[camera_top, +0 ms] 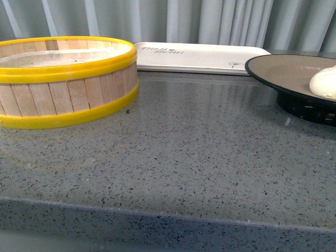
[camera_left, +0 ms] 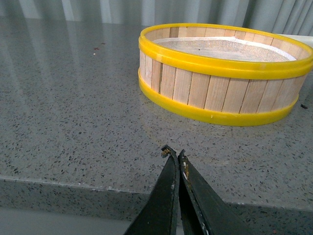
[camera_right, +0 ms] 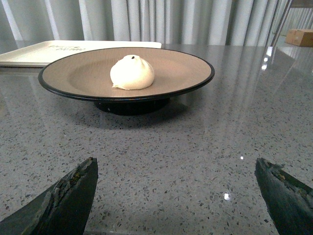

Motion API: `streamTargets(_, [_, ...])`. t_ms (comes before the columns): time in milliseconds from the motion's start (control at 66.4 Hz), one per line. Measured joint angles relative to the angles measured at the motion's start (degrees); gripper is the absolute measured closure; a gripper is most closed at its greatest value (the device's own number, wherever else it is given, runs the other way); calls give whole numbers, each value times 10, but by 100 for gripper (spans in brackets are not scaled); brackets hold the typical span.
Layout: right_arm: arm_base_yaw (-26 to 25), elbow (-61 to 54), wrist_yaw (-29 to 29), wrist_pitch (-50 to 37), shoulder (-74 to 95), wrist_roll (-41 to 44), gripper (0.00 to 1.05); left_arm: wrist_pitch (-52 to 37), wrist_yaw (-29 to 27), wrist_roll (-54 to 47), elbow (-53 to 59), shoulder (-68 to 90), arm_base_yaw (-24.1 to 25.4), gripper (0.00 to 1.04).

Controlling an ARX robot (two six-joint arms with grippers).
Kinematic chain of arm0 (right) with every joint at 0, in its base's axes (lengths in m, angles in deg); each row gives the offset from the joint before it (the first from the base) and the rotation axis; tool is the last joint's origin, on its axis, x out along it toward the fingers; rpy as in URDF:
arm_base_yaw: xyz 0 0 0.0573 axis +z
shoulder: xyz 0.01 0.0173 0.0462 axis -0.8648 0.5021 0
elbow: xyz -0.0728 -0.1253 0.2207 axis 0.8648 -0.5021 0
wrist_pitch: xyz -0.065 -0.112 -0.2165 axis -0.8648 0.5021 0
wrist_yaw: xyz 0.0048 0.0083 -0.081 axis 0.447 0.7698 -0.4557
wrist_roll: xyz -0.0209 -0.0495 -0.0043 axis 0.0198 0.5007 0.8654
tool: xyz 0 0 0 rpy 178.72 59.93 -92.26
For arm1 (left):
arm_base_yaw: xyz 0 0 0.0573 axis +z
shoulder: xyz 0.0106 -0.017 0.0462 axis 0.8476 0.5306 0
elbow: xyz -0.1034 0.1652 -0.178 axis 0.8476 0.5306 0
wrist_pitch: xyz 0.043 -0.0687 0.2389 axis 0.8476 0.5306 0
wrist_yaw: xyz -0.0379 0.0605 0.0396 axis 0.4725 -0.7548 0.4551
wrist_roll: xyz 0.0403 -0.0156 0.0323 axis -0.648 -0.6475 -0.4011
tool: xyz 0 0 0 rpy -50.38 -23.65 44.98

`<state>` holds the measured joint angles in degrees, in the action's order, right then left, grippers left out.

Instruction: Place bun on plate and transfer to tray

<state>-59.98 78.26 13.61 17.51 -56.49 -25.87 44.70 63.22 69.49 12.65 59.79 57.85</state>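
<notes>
One bun sat on the tan inside of the one plate, about at its middle, with its pinched top pointing up. The plate stood on its black foot on the grey speckled counter.

One tray lay flat on the counter behind the plate and to its left. Its near corner was close to the plate's black rim. One yellow-rimmed wooden steamer basket stood well to the left of the plate, farther from it than the tray.

Two grippers showed, each in its own wrist view. The right gripper was on the near side of the plate and apart from it. Its two fingers were spread wide, with only bare counter between them. The left gripper was on the basket's side of the plate, near the counter's front edge. Its two fingers were pressed together at the tips and held nothing.

A pale pleated curtain hung behind the plate, and one cardboard box sat far behind it.
</notes>
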Motion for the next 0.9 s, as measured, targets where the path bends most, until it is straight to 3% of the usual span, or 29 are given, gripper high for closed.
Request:
streamTargets(527, [0, 0, 0, 0, 0, 0, 8, 47, 0, 0, 10, -74, 0, 101])
streamTargets(633, [0, 0, 0, 0, 0, 0, 8, 142, 0, 0, 9, -151, 0, 101])
streamTargets(798, [0, 0, 0, 0, 0, 0, 8, 148, 0, 0, 9, -171, 0, 101])
streamTargets(904, [0, 0, 0, 0, 0, 0, 8, 148, 0, 1, 9, -172, 0, 83])
